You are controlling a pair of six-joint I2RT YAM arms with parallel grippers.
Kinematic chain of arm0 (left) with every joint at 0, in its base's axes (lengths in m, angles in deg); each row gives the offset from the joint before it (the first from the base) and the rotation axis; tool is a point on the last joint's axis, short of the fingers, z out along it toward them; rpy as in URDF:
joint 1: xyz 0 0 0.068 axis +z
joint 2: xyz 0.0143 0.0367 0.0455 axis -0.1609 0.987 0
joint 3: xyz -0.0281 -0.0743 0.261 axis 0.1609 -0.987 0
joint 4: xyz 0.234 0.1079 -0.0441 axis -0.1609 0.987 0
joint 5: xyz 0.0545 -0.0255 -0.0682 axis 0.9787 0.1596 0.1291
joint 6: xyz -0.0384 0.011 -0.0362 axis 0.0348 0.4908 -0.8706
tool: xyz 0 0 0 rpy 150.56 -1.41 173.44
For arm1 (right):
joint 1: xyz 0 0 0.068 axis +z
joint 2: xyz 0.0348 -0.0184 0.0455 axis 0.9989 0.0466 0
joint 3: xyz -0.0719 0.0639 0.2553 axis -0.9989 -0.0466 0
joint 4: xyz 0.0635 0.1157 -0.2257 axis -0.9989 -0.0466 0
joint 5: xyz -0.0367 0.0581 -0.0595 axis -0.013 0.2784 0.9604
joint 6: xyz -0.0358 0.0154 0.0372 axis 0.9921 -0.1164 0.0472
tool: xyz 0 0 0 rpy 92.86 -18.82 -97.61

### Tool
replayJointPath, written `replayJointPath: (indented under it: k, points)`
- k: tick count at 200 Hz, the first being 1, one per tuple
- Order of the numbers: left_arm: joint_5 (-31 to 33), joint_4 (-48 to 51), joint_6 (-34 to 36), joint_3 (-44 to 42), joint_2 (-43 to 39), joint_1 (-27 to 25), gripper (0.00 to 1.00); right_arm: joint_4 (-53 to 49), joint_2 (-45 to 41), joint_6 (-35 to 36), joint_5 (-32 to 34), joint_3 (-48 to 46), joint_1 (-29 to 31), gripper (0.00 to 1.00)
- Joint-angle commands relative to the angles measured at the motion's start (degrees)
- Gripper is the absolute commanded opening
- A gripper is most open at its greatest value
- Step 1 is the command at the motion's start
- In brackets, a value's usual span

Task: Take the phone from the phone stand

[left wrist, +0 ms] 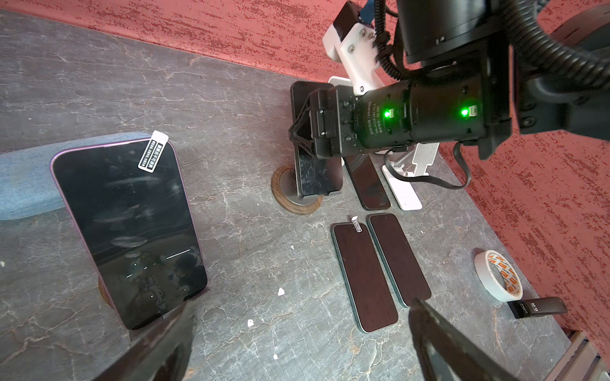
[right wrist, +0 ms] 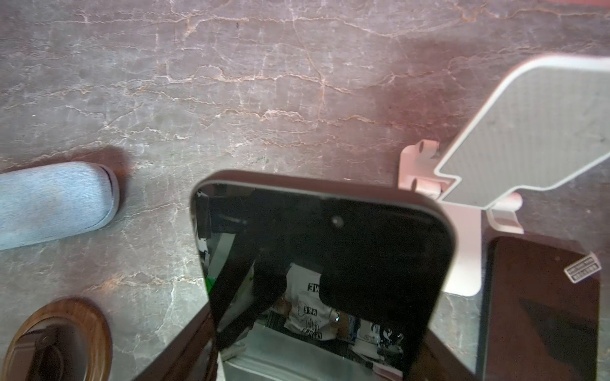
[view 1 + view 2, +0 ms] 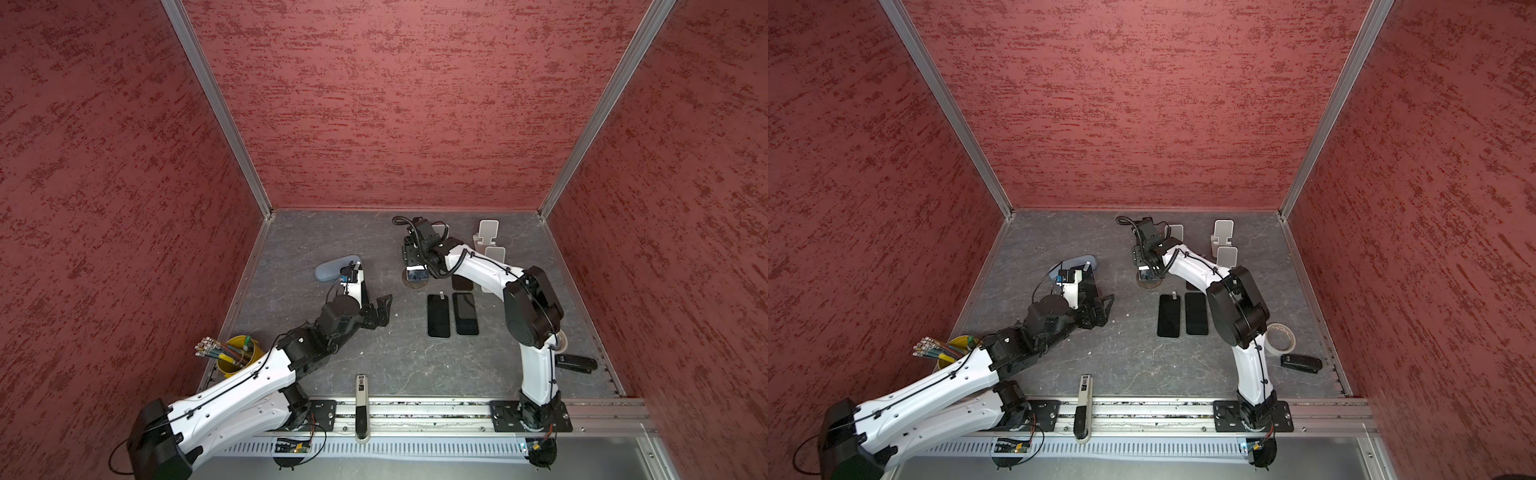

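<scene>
A dark phone (image 3: 417, 274) (image 1: 318, 171) (image 2: 323, 257) leans on a phone stand (image 3: 409, 286) (image 1: 297, 201) with a round wooden base, at the middle back of the table. My right gripper (image 3: 413, 267) (image 2: 313, 356) comes down from the right and is shut on the phone, one finger on each long edge. In the left wrist view the phone's lower edge sits at the stand's grey lip. My left gripper (image 3: 384, 309) (image 1: 302, 330) hovers open to the left, nothing between its fingers. Beside it a purple-edged phone (image 1: 132, 231) stands upright.
Two phones (image 3: 439, 316) (image 3: 465, 313) lie flat in front of the stand, a third (image 3: 462, 282) behind them. White empty stands (image 3: 488, 230) are at the back right. A blue-grey case (image 3: 332, 268), tape roll (image 3: 1281, 338), black stapler (image 3: 575, 363) and yellow pencil cup (image 3: 239, 353) stand around.
</scene>
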Motion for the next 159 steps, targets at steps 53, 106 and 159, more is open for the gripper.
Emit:
replayJointPath:
  k: [53,106,159]
  points:
    - [0.85,-0.28,0.54,-0.47,0.11,-0.02,1.00,2.49,-10.15,1.69,-3.57,-2.40,0.22,0.60]
    - [0.85,-0.26,0.74,-0.21,0.60,0.06,1.00,0.49,-17.02,2.44,-5.89,-10.04,0.22,0.59]
    - [0.51,-0.56,0.73,0.10,1.12,0.15,1.00,-0.77,-22.31,1.53,-8.92,-16.54,0.22,0.60]
